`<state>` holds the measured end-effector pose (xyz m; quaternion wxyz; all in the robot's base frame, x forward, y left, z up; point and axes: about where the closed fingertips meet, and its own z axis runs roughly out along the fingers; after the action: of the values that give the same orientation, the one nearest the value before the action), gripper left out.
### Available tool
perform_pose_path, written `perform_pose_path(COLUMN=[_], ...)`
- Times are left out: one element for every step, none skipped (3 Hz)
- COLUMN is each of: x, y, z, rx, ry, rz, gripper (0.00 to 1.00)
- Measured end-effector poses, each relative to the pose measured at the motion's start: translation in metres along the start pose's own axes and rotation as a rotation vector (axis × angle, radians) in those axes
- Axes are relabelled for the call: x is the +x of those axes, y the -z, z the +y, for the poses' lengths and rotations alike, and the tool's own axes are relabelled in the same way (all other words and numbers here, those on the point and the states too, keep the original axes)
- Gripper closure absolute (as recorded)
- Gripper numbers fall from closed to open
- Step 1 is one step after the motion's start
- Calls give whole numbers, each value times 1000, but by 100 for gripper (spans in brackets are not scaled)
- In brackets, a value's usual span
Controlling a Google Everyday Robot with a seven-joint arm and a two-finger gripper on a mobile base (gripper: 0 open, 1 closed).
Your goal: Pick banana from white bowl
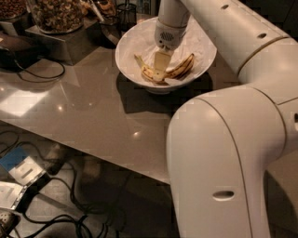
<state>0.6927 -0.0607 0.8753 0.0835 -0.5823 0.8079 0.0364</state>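
Observation:
The white bowl stands at the back of the grey counter and is lined with crumpled white paper. The banana, yellow with brown streaks, lies curved across the bowl's bottom. My gripper reaches down into the bowl from above, and its tip is at the banana's middle, covering part of it. I cannot tell whether it touches or holds the banana.
A glass jar of nuts stands on a grey box at the back left. A black cable loops on the counter. My large white arm fills the right side. Cables and boxes lie on the floor below the counter's front edge.

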Motion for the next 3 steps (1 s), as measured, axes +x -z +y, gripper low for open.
perform_pose_path(x=[-1, -1, -1], y=[-7, -11, -17], z=[-1, -1, -1], rx=[-1, -5, -12], ry=[10, 17, 23], rz=[16, 20, 22], gripper=[41, 41, 42])
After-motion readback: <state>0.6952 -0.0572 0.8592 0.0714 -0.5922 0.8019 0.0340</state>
